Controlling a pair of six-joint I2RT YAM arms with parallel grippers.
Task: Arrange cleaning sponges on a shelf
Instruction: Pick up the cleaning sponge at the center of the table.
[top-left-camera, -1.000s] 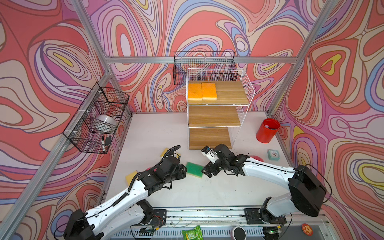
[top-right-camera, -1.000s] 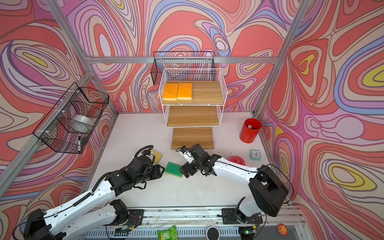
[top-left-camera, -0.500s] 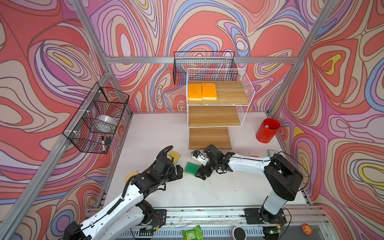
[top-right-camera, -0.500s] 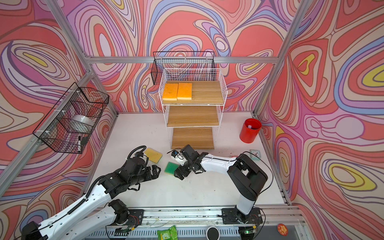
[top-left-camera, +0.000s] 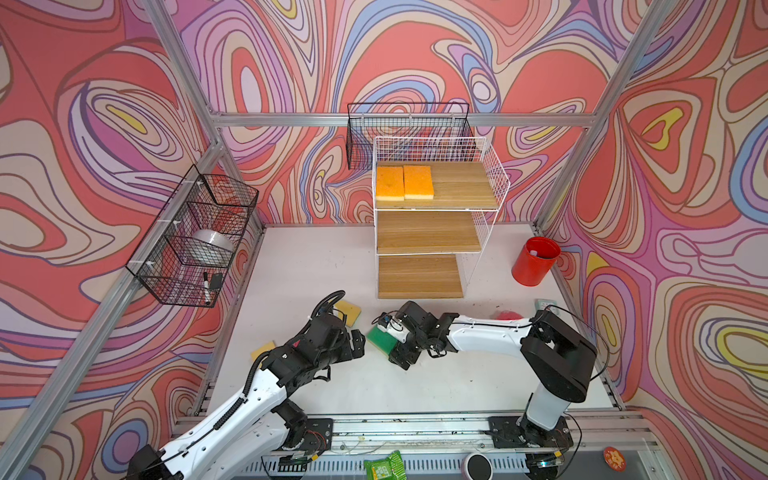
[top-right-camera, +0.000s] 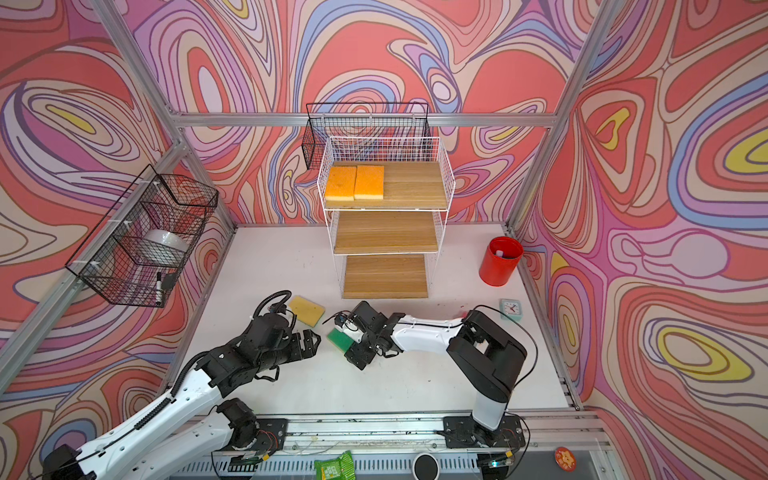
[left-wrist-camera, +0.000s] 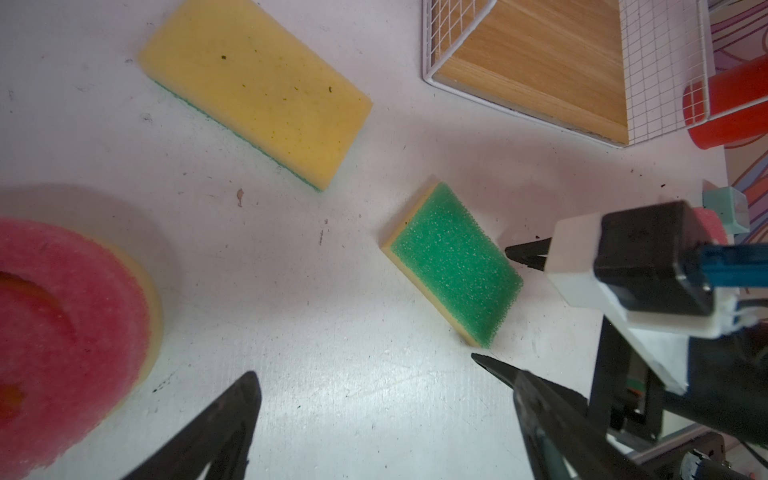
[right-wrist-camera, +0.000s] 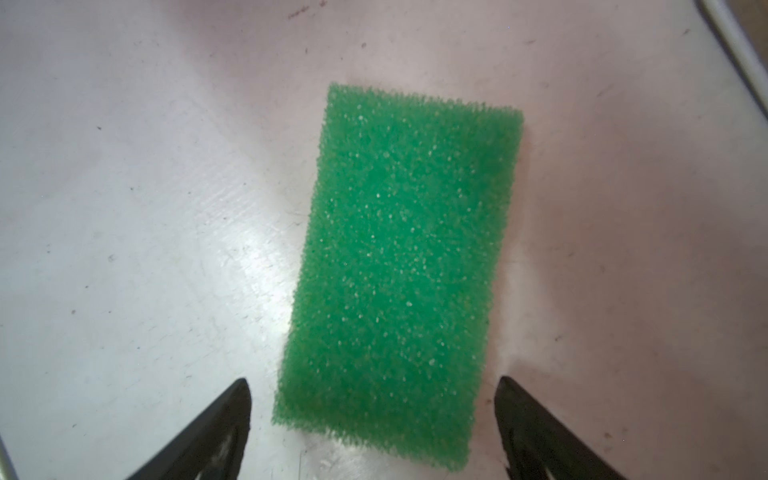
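Green sponge (right-wrist-camera: 399, 270) lies flat on the desk (top-left-camera: 311, 257), green side up, in front of the shelf (top-left-camera: 428, 232). My right jaws are released and empty, right over it. The tips stand either side of its near short end, with no contact that I can see. The long axis runs straight ahead from the right jaws, so they span the short width. Left jaws are also released and empty, off to the sponge's side, near but apart. Right is clearly nearer.

My call for the next move: lower the right jaws, pinch across the width, carry it to the shelf.

The left wrist view shows the yellow base under the green top. It also shows a yellow-side-up sponge (left-wrist-camera: 257, 91) and a pink round sponge (left-wrist-camera: 70, 332) on the desk. The right wrist view shows only the green top. In both top views my right wrist hides part of the green sponge. They do show two orange sponges (top-left-camera: 404, 182) side by side on the shelf's top board, with the lower boards bare.
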